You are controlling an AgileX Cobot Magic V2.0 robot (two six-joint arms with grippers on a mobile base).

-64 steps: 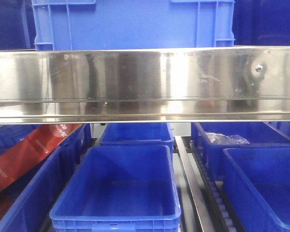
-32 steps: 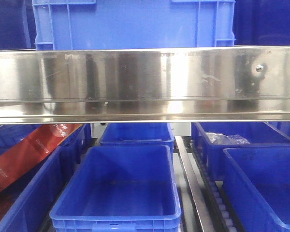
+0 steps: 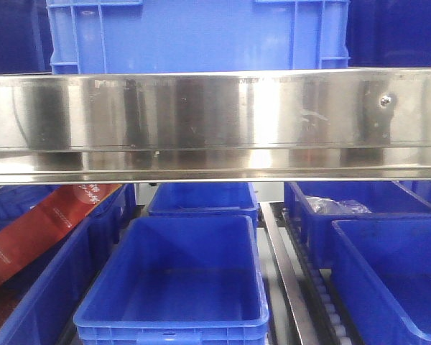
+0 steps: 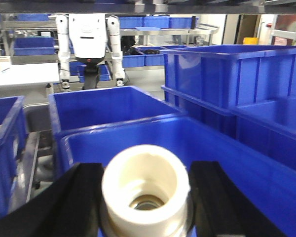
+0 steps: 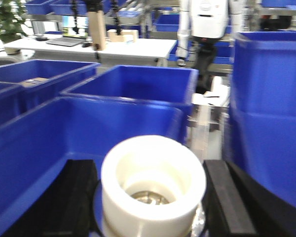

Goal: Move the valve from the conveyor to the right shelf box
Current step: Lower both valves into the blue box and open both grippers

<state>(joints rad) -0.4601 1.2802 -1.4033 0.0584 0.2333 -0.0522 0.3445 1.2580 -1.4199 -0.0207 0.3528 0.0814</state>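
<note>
The conveyor is partly in view. No valve shows clearly. A small silvery edge (image 5: pixel 199 219) glints at the lower right of a white cup, and I cannot tell what it is. My right gripper (image 5: pixel 153 197) hangs over an open blue box (image 5: pixel 34 143). It has a white suction cup (image 5: pixel 153 173). My left gripper (image 4: pixel 145 197) is over another blue box (image 4: pixel 246 163), with a cream suction cup (image 4: pixel 145 173). Neither gripper shows in the front view.
A steel shelf beam (image 3: pixel 215 122) crosses the front view, with a blue crate (image 3: pixel 201 36) above it. Below it are a middle box (image 3: pixel 172 280), right-hand boxes (image 3: pixel 388 273), a roller rail (image 3: pixel 287 280) and a red package (image 3: pixel 36 230). Another robot (image 4: pixel 89 39) stands behind.
Only the reflections on the steel beam shift slightly. The boxes and the view stay as they were.
</note>
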